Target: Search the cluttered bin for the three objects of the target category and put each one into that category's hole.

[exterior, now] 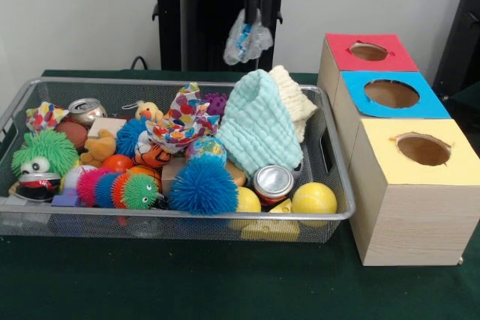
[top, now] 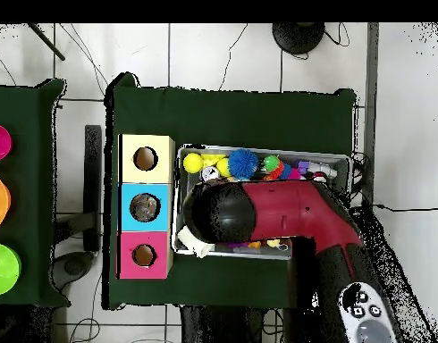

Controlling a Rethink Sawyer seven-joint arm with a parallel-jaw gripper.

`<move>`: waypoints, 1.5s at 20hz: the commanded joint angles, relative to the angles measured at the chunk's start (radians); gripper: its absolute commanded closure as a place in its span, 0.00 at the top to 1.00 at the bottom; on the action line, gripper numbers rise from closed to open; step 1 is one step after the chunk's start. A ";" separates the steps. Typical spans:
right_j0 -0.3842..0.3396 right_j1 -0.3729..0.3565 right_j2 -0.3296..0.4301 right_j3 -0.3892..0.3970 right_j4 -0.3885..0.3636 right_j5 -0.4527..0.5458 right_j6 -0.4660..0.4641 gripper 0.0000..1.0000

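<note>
My gripper [exterior: 255, 14] hangs high above the far rim of the wire mesh bin [exterior: 172, 217]. It is shut on a crumpled see-through plastic item with a blue tint [exterior: 247, 41], which dangles clear of the clutter. The blue-surround hole [exterior: 391, 94] is the middle of three box holes to the right of the bin and lower than the gripper. In the overhead view the red arm [top: 294, 210] covers most of the bin [top: 258, 148] and hides the gripper. The blue-surround hole [top: 145, 207] lies just left of the bin. Other plastic items show in the bin.
The bin holds a pale green cloth [exterior: 259, 129], a blue spiky ball [exterior: 202, 185], three metal cans [exterior: 273, 183], yellow balls [exterior: 313, 198] and several toys. A red-surround hole [exterior: 368, 52] and a yellow-surround hole [exterior: 423, 149] flank the blue one.
</note>
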 commanded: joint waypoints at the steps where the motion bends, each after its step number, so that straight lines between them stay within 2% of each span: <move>1: 0.076 0.032 -0.084 0.155 0.018 -0.143 0.274 0.00; 8: 0.187 0.056 -0.160 0.173 0.055 -0.214 0.337 0.00; 20: 0.361 0.077 -0.252 0.156 0.159 -0.224 0.414 0.00; 30: 0.512 0.184 -0.329 0.067 0.219 -0.262 0.483 0.00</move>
